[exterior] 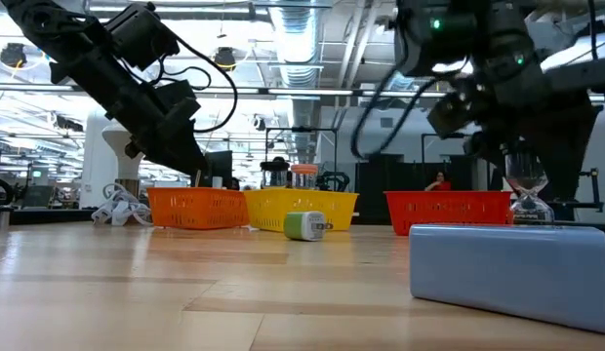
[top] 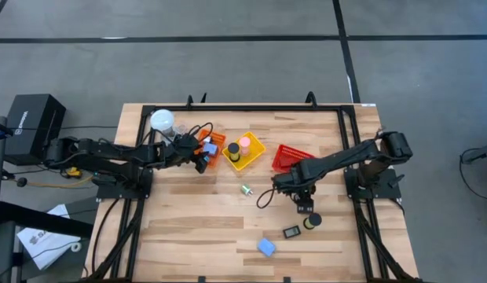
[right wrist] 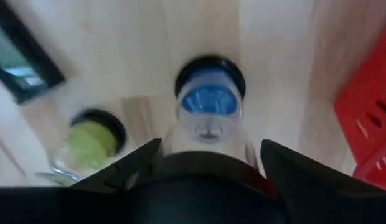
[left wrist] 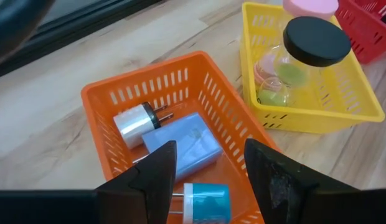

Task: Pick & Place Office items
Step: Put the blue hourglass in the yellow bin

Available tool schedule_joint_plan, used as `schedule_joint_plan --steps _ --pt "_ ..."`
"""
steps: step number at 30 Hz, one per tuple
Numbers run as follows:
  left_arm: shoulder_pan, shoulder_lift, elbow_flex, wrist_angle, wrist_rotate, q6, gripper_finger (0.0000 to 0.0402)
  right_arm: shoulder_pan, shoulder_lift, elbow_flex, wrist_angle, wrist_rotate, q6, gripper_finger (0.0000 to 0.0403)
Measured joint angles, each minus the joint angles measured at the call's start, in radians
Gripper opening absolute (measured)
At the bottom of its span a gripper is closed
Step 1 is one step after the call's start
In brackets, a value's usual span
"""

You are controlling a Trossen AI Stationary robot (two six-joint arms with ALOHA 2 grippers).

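Below the right hand [right wrist: 208,158], an hourglass-like item with black ends and blue sand [right wrist: 208,102] stands upright on the bench [top: 188,236], between the spread fingers; whether they grip it cannot be told. Just beside it stands a second one with green sand [right wrist: 87,146]. Meanwhile the left hand [left wrist: 208,171], fingers released, hovers over the orange basket [left wrist: 106,99], where a light-blue block [left wrist: 180,140] lies touching a silver-capped plug [left wrist: 137,121] and a blue-and-white plug [left wrist: 202,199]. The yellow basket [left wrist: 324,112] alongside holds a black-lidded item [left wrist: 308,50].
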Motion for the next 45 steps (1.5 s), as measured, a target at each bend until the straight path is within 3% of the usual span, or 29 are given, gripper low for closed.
schedule_joint_plan --steps 15,34,45 --pt "0.0 0.0 0.0 0.002 0.0 0.0 0.0181 0.004 -0.109 0.0 0.042 0.001 0.037 0.0263" --pt "0.0 0.0 0.0 0.024 0.0 0.002 0.0181 0.003 -0.111 0.0 0.076 0.003 0.054 0.0263" --pt "0.0 0.0 0.0 0.032 0.0 0.002 0.0181 0.035 -0.111 0.0 0.079 0.004 0.154 0.0263"
